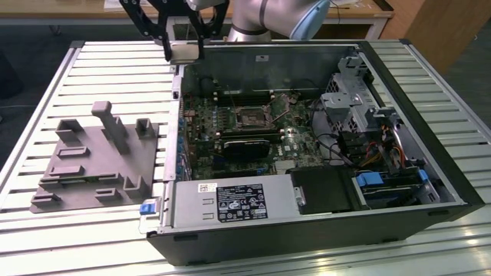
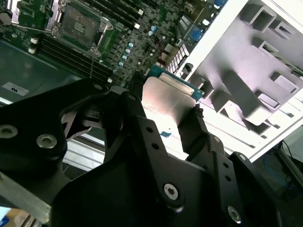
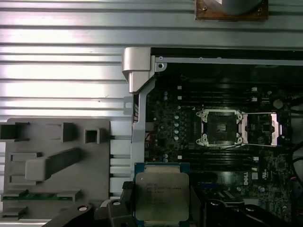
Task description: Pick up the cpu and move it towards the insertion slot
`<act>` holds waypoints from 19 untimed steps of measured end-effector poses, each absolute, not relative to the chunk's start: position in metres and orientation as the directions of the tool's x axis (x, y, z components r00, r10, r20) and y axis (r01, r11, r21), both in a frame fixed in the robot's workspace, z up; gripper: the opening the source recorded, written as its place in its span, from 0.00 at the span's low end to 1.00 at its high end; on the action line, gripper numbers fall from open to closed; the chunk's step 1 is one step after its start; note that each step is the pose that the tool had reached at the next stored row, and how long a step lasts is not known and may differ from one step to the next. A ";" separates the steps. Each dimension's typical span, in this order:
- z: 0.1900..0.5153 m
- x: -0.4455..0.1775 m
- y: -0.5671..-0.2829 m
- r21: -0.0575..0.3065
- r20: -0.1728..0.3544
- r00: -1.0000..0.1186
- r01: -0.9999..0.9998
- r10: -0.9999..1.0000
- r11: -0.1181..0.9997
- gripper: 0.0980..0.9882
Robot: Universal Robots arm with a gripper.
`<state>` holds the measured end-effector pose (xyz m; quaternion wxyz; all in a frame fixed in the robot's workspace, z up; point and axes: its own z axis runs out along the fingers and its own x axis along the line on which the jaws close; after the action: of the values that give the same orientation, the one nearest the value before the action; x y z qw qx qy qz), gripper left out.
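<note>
While the gripper (image 1: 184, 49) hangs high at the back edge of the slatted table (image 1: 46, 115) in the exterior view, its two black fingers (image 1: 162, 34) are clamped on the cpu (image 1: 185, 53), which shows as a pale square plate between them, above the case's rear corner on the exterior view's left. The open computer case (image 1: 307, 230) lies on its side, and the insertion slot (image 1: 252, 119) sits on the motherboard (image 1: 230, 132) well below and toward the exterior view's right of the held chip. A grey plastic fixture (image 1: 92, 167) rests on the table beside the case, well apart from the gripper.

In the second wrist view, the cpu (image 2: 166, 101) is gripped by two opposite edges, its silvery face toward the camera and a strip of green edge at its far side. It is square, with no long axis. The insertion slot (image 2: 78, 23) lies beyond it on the board, with open air between the two. The fixture (image 2: 255, 71) lies off to the other side.

In the first wrist view, the cpu (image 3: 162, 196) is seen flat-on, its edges running parallel to those of the insertion slot (image 3: 221, 127). The case wall (image 3: 137, 137) separates the fixture (image 3: 52, 161) from the motherboard (image 3: 180, 118), and the chip hangs just over the board side of that wall.
</note>
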<state>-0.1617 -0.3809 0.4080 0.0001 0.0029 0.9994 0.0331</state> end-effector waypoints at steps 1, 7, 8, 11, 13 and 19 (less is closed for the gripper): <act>0.408 -0.161 -0.381 0.066 0.000 -1.000 0.006 0.006 0.998 0.50; 0.408 -0.154 -0.380 0.066 0.000 -1.000 0.006 0.006 0.998 0.50; 0.408 -0.152 -0.379 0.066 0.000 -1.000 0.006 0.006 0.998 0.50; 0.408 -0.149 -0.379 0.066 0.000 -1.000 0.006 0.006 0.998 0.50; 0.408 -0.147 -0.378 0.066 0.000 -1.000 0.006 0.006 0.998 0.50; 0.408 -0.137 -0.374 0.066 0.000 -1.000 0.006 0.006 0.998 0.50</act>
<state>-0.1370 -0.3737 0.4080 0.0002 0.0028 0.9994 0.0331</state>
